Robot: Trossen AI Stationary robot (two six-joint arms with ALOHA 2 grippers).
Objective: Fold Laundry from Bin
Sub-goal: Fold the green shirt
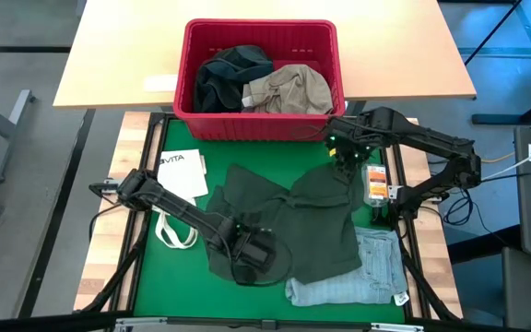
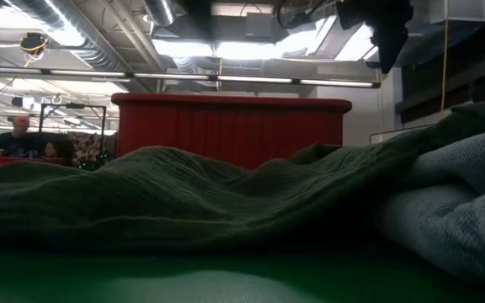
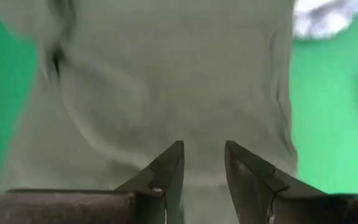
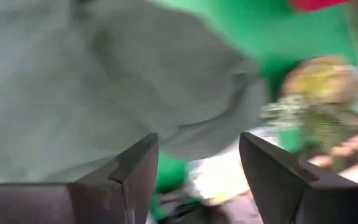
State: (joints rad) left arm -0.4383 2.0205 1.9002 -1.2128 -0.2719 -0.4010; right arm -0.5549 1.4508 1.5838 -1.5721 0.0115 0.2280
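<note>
A: Laundry first. Where does it lie, starting from the left?

B: Farthest left on the green mat [image 1: 146, 267] is a white tote bag [image 1: 181, 177], no garment. Just right of it the dark green garment [image 1: 302, 221] is spread over the middle of the mat, rumpled. The left gripper [image 1: 252, 254] is over its near left part.

A: And its fingers?

B: In the left wrist view the left gripper [image 3: 202, 171] has its fingers a little apart, the green cloth beyond them. I cannot tell whether any cloth is caught between them.

A: Further right?

B: The light blue jeans [image 1: 362, 272] lie at the near right, partly under the green garment. At the far side stands the red bin [image 1: 258, 124], with a dark piece [image 1: 224, 78] on its left and a khaki piece [image 1: 293, 89] on its right. The right gripper [image 1: 344, 152] hangs over the garment's far right corner.

A: Grasping?

B: No. In the right wrist view the right gripper [image 4: 197, 165] has its fingers spread wide, with nothing between them.
</note>
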